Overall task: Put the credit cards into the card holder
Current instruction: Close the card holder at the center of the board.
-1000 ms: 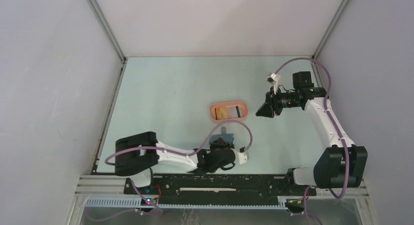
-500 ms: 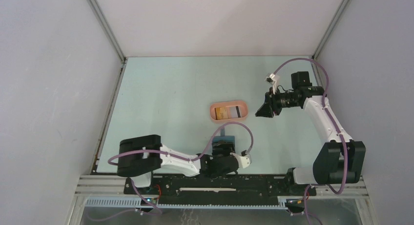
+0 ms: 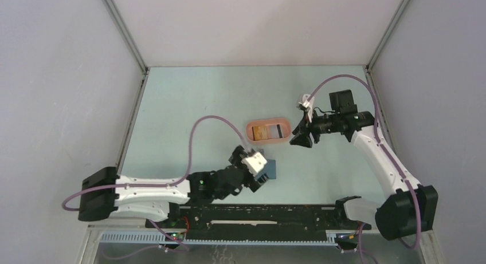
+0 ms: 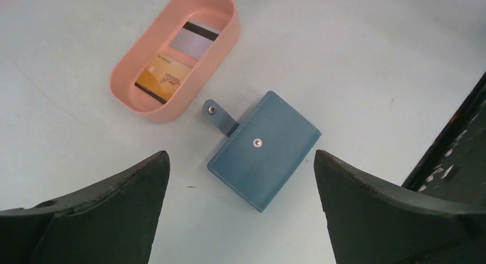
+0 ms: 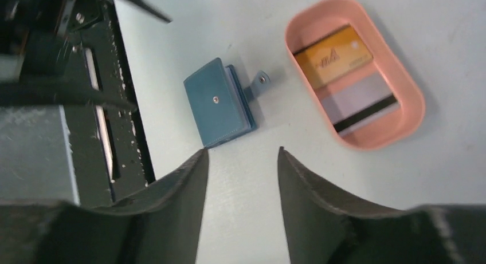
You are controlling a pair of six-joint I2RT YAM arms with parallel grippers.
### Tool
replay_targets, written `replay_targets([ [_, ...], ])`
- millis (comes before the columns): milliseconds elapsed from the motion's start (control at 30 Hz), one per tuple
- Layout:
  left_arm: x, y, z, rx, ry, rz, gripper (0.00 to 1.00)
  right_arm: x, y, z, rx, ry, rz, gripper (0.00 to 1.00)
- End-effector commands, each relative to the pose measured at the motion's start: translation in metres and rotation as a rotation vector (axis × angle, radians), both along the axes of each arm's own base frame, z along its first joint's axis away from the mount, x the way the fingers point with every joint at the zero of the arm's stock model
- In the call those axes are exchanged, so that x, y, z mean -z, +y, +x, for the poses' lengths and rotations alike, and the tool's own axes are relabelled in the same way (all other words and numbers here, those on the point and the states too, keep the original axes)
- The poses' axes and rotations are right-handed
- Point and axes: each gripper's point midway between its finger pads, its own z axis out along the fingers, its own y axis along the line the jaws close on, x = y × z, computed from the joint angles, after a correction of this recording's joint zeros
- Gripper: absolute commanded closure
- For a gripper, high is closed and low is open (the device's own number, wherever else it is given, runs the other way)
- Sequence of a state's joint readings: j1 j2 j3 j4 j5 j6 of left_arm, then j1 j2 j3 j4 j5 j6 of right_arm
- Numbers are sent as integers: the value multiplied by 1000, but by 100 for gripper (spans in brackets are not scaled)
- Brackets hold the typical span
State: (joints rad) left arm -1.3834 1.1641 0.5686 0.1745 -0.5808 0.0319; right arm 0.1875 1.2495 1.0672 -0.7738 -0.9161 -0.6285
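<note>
Card holder (image 4: 262,150) lay folded shut on the table with its strap unsnapped, just beside the pink tray (image 4: 172,110), at the tray's 6 o'clock from above. Both credit cards (image 4: 163,79) sat in the tray; none loaded. A second before, my left gripper (image 4: 241,152) was closed down at the holder. It had since let go and lifted, jaws wide apart and empty above it. I judged the holder not yet opened. Left arm lay low, stretched toward 2 o'clock. Right gripper (image 5: 242,151), partly open and empty, had edged in at the tray's 3 o'clock.

Blue card holder (image 4: 263,150) lies closed beside tray (image 4: 169,111) holding credit cards (image 4: 165,78).
</note>
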Motion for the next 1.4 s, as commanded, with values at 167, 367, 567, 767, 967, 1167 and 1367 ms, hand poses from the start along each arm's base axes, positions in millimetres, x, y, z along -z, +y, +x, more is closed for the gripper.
replay_targets([
  [167,-13,7,5,26,452,-576,6,11,45,-14,-380,-213,56,24],
  [367,8,-10,2,63,581,-588,48,61,77,2,-388,-84,-50,29],
  [567,45,-14,13,11,665,-538,65,98,85,9,-405,65,-151,45],
  [767,78,-10,21,-53,734,-499,76,115,83,17,-368,94,-257,57],
  [967,95,-6,21,-80,778,-482,83,132,84,21,-372,58,-352,58],
  [1167,107,-1,18,-104,805,-469,88,137,93,25,-389,35,-384,53],
  [1367,112,3,14,-120,835,-495,92,135,100,27,-442,-14,-372,42],
])
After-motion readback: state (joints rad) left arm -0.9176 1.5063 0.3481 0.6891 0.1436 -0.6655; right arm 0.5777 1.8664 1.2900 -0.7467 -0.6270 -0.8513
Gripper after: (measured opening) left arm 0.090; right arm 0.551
